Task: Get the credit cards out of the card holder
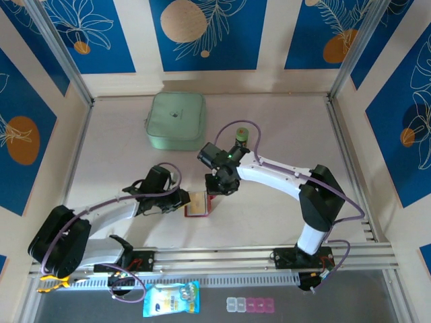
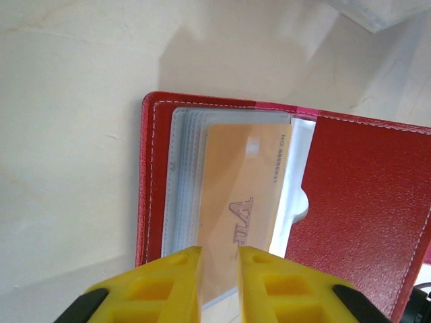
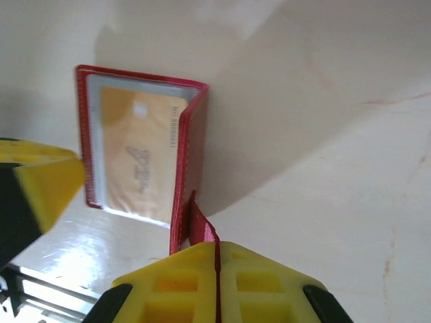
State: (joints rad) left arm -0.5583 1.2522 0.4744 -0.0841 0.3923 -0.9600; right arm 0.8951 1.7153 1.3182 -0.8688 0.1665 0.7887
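Note:
The card holder (image 1: 196, 204) is a small red wallet, open on the table between my two arms. Its clear inner pockets (image 2: 183, 182) hold an orange-tan credit card (image 2: 242, 188) marked VIP, which lies fully inside its pocket. The left gripper's yellow fingers (image 2: 168, 286) stand a narrow gap apart over the card's near end, with the card's face showing between them. My right gripper (image 3: 217, 269) is shut on the wallet's little red strap tab (image 3: 202, 225), with the red cover (image 3: 194, 134) held up on edge and the card (image 3: 138, 155) beside it.
A mint-green square case (image 1: 175, 121) lies at the back of the table. A blue-and-white packet (image 1: 172, 298) and a strip of small pink and clear boxes (image 1: 250, 305) lie in front of the metal rail (image 1: 222, 259).

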